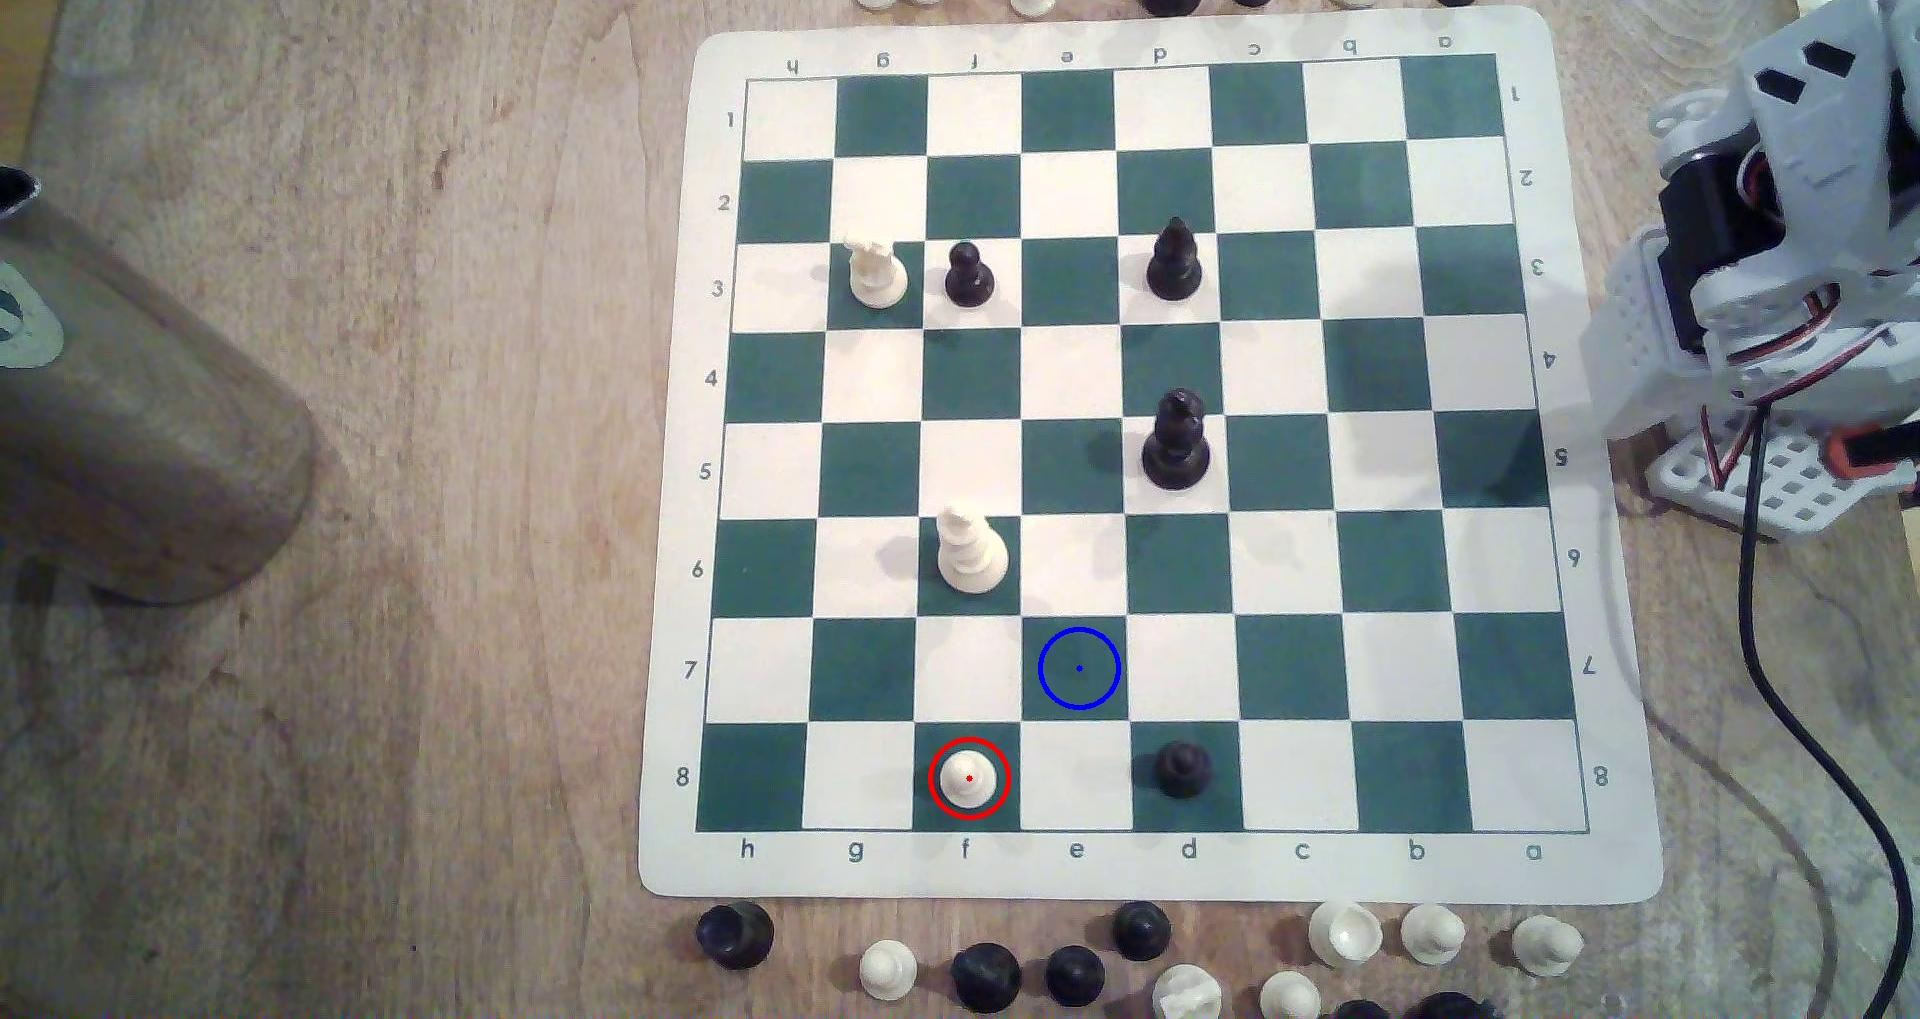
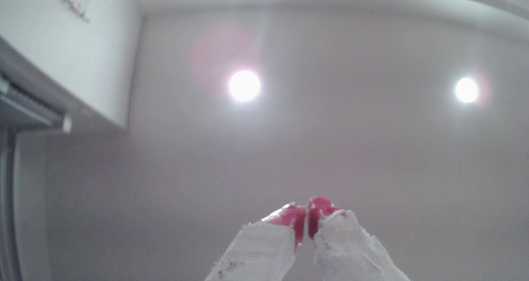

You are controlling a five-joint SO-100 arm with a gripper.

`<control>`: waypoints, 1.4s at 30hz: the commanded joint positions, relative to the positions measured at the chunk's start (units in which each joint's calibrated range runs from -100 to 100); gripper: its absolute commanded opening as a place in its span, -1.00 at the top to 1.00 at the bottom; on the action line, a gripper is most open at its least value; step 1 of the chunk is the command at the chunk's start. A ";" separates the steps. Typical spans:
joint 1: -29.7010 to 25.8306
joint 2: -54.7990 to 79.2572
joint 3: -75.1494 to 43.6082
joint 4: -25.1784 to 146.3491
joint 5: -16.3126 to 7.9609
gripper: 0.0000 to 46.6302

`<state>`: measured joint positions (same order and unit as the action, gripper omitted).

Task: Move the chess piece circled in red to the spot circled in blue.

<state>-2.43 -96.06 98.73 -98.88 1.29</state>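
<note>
With its gripper [image 2: 307, 218] pinched shut on nothing, the arm has yet to approach the white pawn [image 1: 968, 776], needing open fingers first.

arm [image 1: 1787, 282]: white printed plastic | black servos | red-black wires | fingertips [image 2: 297, 218]: red, white-wrapped

exterior view straight down over chessboard [image 1: 1132, 32], wrist view facing ceiling
</note>
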 commanded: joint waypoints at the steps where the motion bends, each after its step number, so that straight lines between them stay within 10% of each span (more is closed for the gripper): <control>1: 0.13 0.31 1.27 4.13 0.10 0.99; 24: -3.08 0.39 -39.62 132.63 -0.34 0.99; 42: -16.77 26.20 -58.75 155.56 -0.15 0.52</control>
<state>-16.59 -76.62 50.66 53.71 1.34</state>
